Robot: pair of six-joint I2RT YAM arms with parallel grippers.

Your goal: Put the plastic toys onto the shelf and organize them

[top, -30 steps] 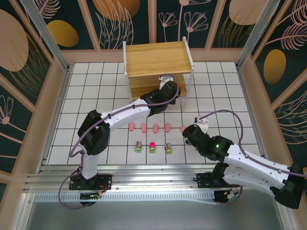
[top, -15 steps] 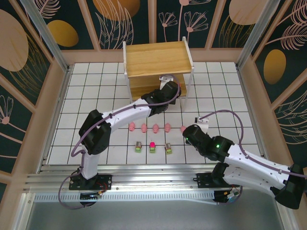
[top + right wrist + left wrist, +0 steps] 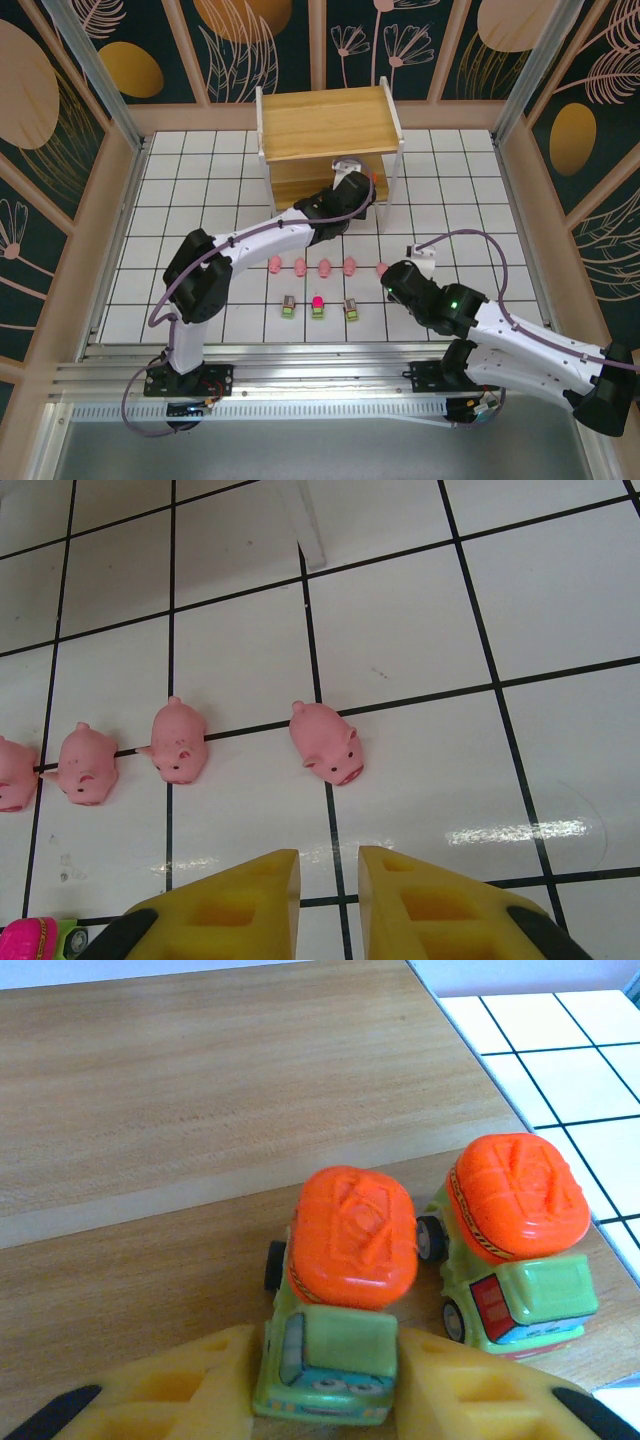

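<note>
Though near shelf (image 3: 200, 1110) edge, toy (image 3: 520, 1210) upright.

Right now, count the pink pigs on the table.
5, in one row on the tiles: pig one, two, three, four, five by the right gripper. Arms may hide others.

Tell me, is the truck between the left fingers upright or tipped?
Upright: truck stands wheels-down on the shelf, orange top upward.
</note>
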